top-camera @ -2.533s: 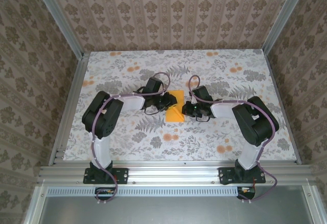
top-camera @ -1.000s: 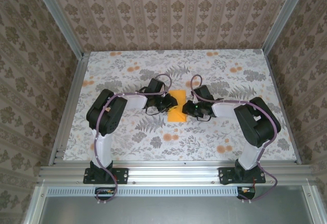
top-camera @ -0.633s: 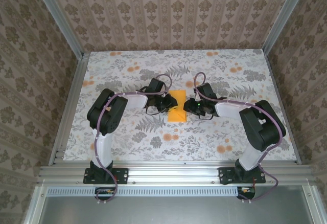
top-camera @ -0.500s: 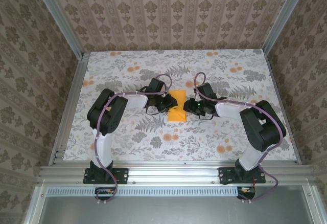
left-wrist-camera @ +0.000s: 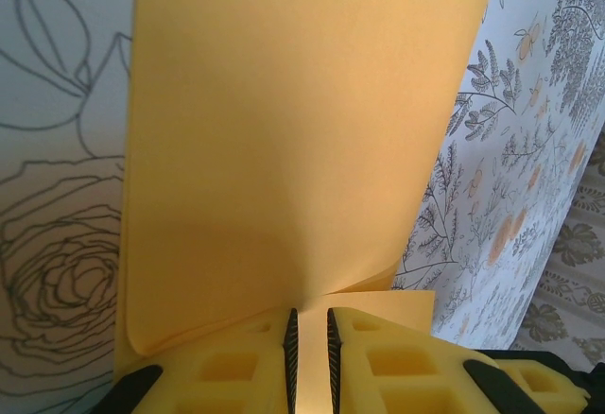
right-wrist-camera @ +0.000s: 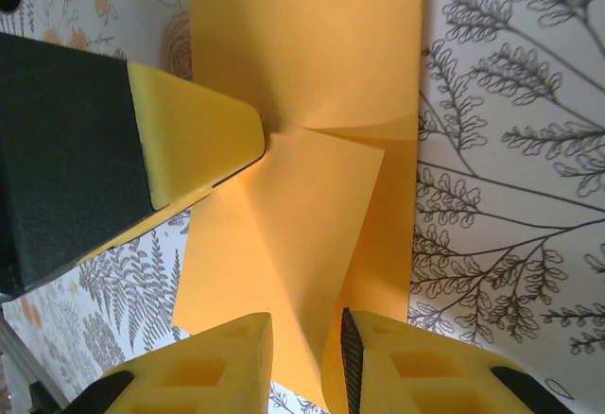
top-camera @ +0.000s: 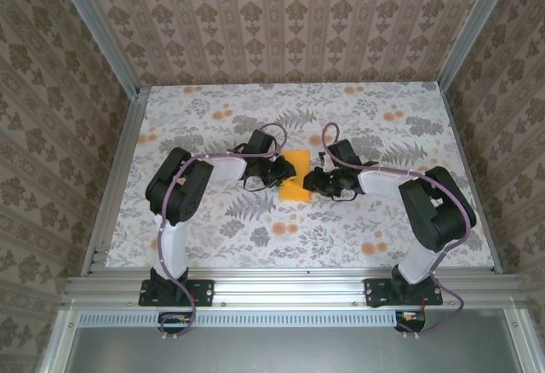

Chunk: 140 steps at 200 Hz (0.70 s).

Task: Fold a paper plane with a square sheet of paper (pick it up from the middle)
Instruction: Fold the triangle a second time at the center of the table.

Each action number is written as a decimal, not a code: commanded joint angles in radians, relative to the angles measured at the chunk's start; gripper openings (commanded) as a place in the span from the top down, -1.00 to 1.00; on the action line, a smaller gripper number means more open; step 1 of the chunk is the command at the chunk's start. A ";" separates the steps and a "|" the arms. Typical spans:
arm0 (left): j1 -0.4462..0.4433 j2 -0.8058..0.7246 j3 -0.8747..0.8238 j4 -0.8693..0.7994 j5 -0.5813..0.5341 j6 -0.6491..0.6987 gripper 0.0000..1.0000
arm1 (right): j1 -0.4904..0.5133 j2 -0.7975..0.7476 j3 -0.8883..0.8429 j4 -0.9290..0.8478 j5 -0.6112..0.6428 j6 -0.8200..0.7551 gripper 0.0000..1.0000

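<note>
While left tool (left-wrist-camera: pixel 309 319) pinches paper (left-wrist-camera: pixel 302 130), right tool (right-wrist-camera: pixel 304 329) opposite, floral table (top-camera: pixel 392 134), patterned walls (top-camera: pixel 281 24).

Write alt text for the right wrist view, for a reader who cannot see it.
An orange square sheet of paper lies on a floral tabletop, one corner folded over as a flap. The right end effector straddles its near edge, jaws apart; the left end effector enters at the picture's left, touching the fold.

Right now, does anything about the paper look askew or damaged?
Yes: in the right wrist view, the folded-over flap of the square sheet of paper lies skewed, its edges slanting across the sheet's straight sides. It may simply be mid-fold. No tear is visible.
</note>
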 commanded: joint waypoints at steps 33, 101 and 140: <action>-0.005 0.027 0.008 -0.050 -0.039 0.010 0.63 | 0.005 0.045 0.032 -0.071 -0.028 -0.033 0.67; -0.002 0.013 0.013 -0.047 -0.038 0.012 0.63 | 0.004 0.079 0.063 -0.143 0.039 -0.065 0.80; 0.003 0.004 0.018 -0.041 -0.032 0.013 0.62 | 0.005 0.092 0.074 -0.178 0.064 -0.079 0.81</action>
